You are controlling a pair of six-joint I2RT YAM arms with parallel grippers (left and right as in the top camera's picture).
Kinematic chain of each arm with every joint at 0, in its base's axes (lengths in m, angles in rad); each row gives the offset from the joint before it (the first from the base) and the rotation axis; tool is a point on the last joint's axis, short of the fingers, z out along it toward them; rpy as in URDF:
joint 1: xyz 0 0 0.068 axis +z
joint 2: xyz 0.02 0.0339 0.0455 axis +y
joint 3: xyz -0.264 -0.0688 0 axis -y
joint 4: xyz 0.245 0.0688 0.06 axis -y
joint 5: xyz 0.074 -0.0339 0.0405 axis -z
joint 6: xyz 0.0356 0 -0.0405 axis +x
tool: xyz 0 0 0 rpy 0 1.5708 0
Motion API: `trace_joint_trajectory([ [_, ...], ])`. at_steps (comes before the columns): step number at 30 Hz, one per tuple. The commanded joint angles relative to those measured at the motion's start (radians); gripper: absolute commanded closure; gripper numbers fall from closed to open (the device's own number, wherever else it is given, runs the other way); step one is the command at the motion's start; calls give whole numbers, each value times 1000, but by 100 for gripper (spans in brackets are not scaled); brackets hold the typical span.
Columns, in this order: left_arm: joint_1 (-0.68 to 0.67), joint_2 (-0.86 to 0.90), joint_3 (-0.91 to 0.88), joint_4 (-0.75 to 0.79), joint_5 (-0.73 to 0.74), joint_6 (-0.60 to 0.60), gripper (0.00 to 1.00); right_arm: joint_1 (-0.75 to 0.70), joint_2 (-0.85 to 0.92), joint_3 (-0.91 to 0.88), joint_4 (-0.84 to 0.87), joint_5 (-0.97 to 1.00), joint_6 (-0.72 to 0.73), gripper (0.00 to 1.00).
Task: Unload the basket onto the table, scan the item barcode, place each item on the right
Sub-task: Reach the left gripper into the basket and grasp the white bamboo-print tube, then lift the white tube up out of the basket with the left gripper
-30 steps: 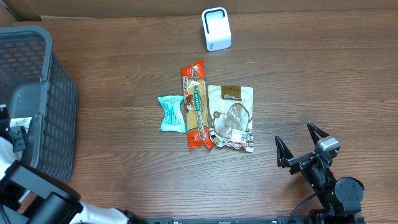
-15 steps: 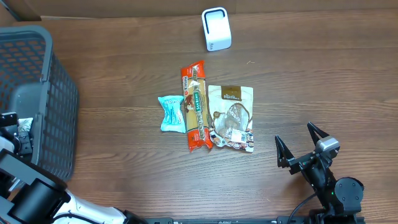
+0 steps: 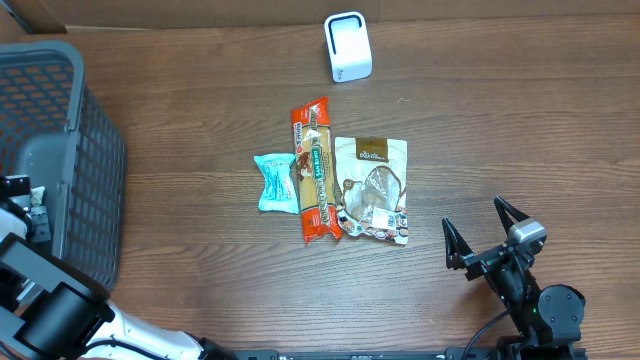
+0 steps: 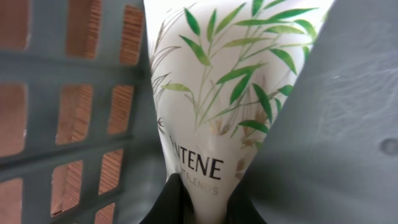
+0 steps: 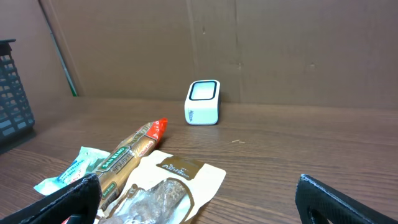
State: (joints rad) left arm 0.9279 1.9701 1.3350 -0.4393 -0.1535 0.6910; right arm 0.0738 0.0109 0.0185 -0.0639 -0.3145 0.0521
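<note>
Left wrist view: left tool (image 4: 202,202) clamped, apparently on the narrow end of the Pantene bottle (image 4: 217,93) inside the basket (image 4: 93,68), long axis running away from the tool. Scanner (image 3: 348,46) stands well apart across the surface (image 3: 520,120); right tool (image 3: 473,213) gapes empty.

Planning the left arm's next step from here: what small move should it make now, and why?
Probably a short lift straight up. The left gripper looks shut on the white Pantene pack inside the grey basket, whose wall stands close beside it, so the pack should clear the rim before heading toward the white scanner.
</note>
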Motion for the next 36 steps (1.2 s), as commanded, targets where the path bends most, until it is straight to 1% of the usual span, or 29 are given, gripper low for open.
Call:
trace_joint_trajectory([
  [1,-74,14,-36,-35,49,-43,96,6,-8,-10,6,0,5,0],
  [5,-137,-71,-34,-34,49,-67,96,6,-8,-10,6,0,5,0],
  [9,-184,-190,-20,-22,49,-136,96,6,-8,-10,6,0,5,0],
  [12,-189,-290,-2,-3,50,-238,96,6,-8,-10,6,0,5,0],
  [14,-189,-351,6,7,50,-278,96,6,-8,-10,6,0,5,0],
  [21,-189,-572,9,61,42,-288,96,6,-8,-10,6,0,5,0],
  [22,-189,-634,9,62,43,-299,96,6,-8,-10,6,0,5,0],
  [23,-189,-660,9,61,43,-328,96,6,-8,-10,6,0,5,0],
  [24,-190,-691,9,59,53,-388,96,6,-8,-10,6,0,4,0],
  [26,-197,-734,9,57,106,-498,96,6,-8,-10,6,0,5,0],
  [28,-211,-770,9,46,192,-616,96,6,-8,-10,6,0,5,0],
  [30,-241,-799,9,21,326,-739,96,6,-8,-10,6,0,5,0],
  [31,-276,-813,9,-10,437,-813,96,6,-8,-10,6,0,4,0],
  [34,-359,-814,9,-81,609,-913,96,6,-8,-10,6,0,5,0],
  [36,-432,-812,9,-151,653,-942,96,6,-8,-10,6,0,5,0],
])
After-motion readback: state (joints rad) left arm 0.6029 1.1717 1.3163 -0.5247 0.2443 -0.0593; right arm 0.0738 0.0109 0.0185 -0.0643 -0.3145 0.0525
